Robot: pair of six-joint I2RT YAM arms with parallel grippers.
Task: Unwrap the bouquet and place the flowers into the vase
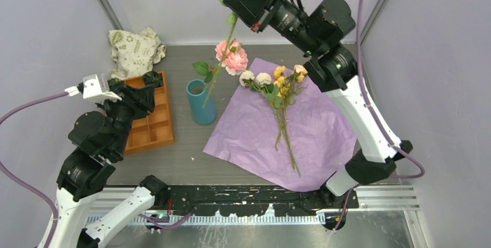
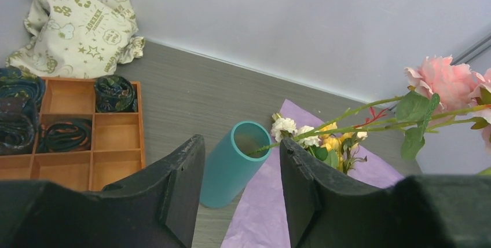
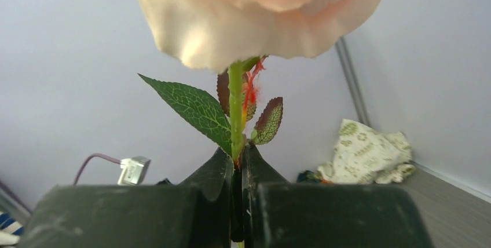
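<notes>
Grey table [image 1: 173, 161]: right gripper [image 3: 238, 164] pinches a rose stem [image 3: 235, 109] high at the far side, its foot still outside the vase [image 1: 201, 104]. Left gripper [image 2: 242, 143] gapes halfway, empty. Other flowers [image 1: 278, 88] lie on paper [image 1: 324, 126], right.

- Top view: high, looking down on the vase [image 1: 201, 102].
- Left wrist: low, close, facing the vase; both views share it.
- Right wrist: raised above the vase, tight on a rose [image 3: 255, 10].
</notes>
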